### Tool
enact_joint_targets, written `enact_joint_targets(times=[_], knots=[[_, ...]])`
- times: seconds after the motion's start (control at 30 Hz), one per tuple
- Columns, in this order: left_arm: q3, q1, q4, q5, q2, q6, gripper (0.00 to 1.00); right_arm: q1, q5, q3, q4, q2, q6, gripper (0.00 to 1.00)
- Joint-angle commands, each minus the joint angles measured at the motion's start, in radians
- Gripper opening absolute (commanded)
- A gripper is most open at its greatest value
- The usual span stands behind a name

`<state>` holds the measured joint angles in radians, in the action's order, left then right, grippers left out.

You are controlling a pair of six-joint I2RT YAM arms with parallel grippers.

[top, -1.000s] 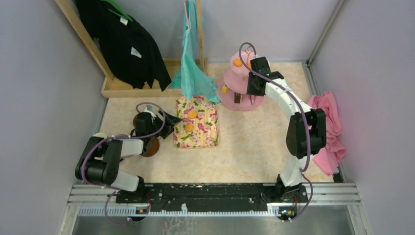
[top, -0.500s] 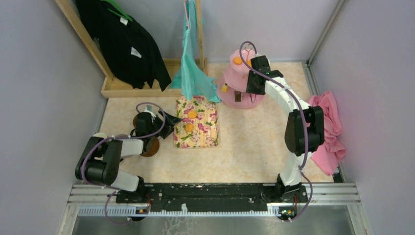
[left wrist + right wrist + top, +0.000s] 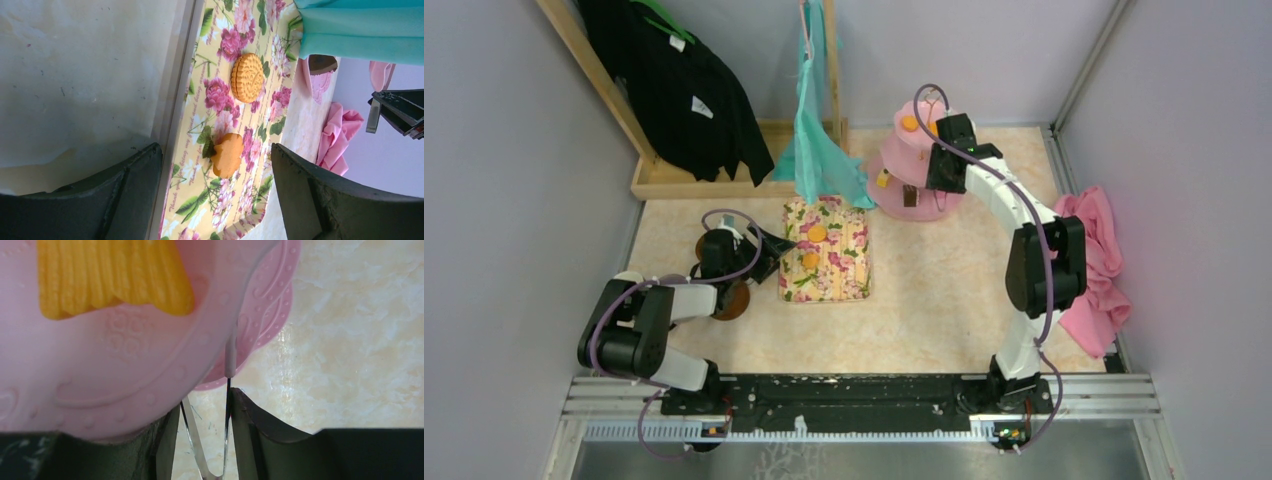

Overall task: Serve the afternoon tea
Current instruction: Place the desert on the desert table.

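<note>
Okay, roughly midway, I'd guess. The pink stand (image 3: pixel 886 203) already carries several snacks, including a yellow snack (image 3: pixel 112 275) on the tier beside the right gripper (image 3: pixel 205 426), whose jaws sit slightly parted around a pair of tongs. A round orange cookie (image 3: pixel 247 77) and a lobed orange snack (image 3: pixel 227 156) wait on the floral tray (image 3: pixel 200 202) under the wide-spread left gripper (image 3: pixel 216 172).

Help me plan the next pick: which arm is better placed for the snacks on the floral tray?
Left. Left fingers hang open beside the floral tray, facing its orange snacks; the right fingers are at the pink stand.
</note>
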<state>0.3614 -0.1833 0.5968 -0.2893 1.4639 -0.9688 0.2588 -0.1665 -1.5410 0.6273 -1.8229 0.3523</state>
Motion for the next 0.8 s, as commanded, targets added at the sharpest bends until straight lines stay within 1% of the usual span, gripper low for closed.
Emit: enact_joint_targets(times=[0.0, 0.3, 0.77], knots=[[-0.001, 0.004, -0.019, -0.001, -0.016, 0.008, 0.86, -0.010, -0.010, 0.000, -0.060, 0.049, 0.014, 0.41], [-0.004, 0.004, -0.022, -0.005, -0.024, 0.002, 0.86, -0.010, -0.016, 0.032, -0.078, 0.085, 0.019, 0.37], [-0.001, 0.002, -0.041, -0.002, -0.055, -0.001, 0.86, -0.011, -0.005, 0.062, -0.085, 0.149, 0.019, 0.36]])
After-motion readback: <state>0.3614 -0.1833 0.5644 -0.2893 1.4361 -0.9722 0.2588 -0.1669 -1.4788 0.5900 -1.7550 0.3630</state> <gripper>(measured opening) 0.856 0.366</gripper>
